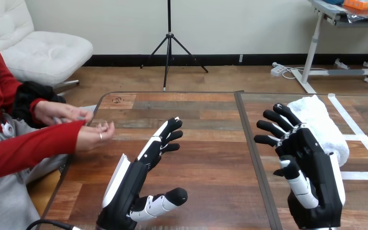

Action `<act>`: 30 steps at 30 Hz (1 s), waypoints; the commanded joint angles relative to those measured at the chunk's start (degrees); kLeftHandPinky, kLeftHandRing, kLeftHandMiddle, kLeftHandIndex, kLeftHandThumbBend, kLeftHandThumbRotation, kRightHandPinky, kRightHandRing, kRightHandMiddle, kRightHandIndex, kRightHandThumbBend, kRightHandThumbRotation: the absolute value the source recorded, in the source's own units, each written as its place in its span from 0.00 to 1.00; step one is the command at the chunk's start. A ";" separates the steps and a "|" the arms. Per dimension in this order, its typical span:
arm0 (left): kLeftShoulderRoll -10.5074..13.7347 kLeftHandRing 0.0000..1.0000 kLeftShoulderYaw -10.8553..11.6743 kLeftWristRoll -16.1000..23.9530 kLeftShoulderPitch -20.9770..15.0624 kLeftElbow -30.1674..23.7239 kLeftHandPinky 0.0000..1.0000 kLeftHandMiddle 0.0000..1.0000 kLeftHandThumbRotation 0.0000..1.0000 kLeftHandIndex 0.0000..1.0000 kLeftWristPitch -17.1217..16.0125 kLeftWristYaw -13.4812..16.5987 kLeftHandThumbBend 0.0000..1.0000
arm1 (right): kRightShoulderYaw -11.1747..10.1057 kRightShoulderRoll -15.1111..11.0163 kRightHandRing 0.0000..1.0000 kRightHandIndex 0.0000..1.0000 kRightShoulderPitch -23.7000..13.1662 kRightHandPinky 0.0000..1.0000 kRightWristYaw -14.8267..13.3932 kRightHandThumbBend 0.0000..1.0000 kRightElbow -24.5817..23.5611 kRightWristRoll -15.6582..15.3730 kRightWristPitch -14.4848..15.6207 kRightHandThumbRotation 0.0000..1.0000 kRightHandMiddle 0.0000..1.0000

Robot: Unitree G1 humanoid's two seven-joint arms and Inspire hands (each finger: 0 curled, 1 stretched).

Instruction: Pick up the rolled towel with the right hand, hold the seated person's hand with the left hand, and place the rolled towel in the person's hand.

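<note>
A white rolled towel (322, 125) lies on the table at the right, running from far-left to near-right. My right hand (311, 177) is just left of it, palm facing left, fingers straight and spread; it hovers well above the towel's height, not touching it. My left hand (139, 172) hovers over the table's middle-left, open, its fingers (168, 135) pointing forward and thumb stretched to the right. The person's hand (93, 136) on a red sleeve reaches in from the left, loosely curled, a short gap from my left fingertips. Their other hand (57, 112) is behind it, off the table.
The wooden table (206, 158) has a dark seam down its middle. White tape lines (359, 139) mark the right part beside the towel.
</note>
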 commanded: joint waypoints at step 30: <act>-0.46 0.90 -0.02 -0.31 -2.60 -1.34 0.82 0.94 0.83 0.94 0.44 -0.59 1.00 | -3.86 -7.76 0.81 0.83 -10.86 0.71 -11.35 1.00 -7.61 -6.44 4.49 0.53 0.84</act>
